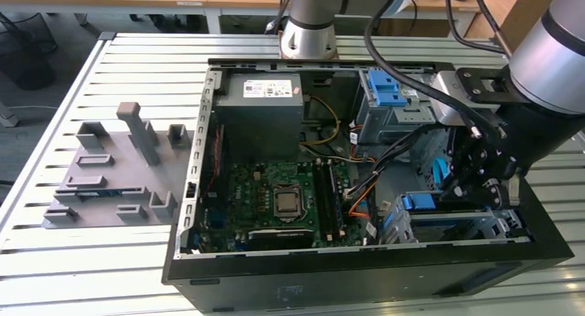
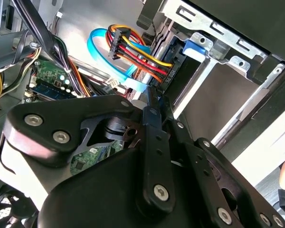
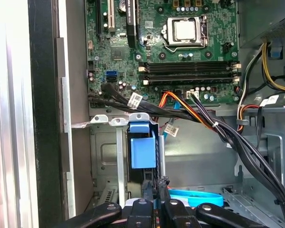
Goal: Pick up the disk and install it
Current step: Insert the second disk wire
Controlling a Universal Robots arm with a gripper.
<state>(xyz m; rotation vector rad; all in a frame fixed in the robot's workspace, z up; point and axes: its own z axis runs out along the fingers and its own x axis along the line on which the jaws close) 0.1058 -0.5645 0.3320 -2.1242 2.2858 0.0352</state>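
Note:
The disk stands on edge in the metal drive cage at the case's corner, on the exterior view's right. Its blue carrier tab sticks out of the slot, and its dark edge runs beside a cage rail. My gripper reaches into the case and its fingertips sit right at the disk's end, just beyond the blue tab. The two fingers lie close together with nothing seen between them. Whether they touch the disk I cannot tell.
Black and coloured cable bundles and a blue flat cable run close by the gripper. The motherboard covers part of the case floor. A grey metal box and a light-blue latch stand at the far end. A grey fixture lies on the slatted table.

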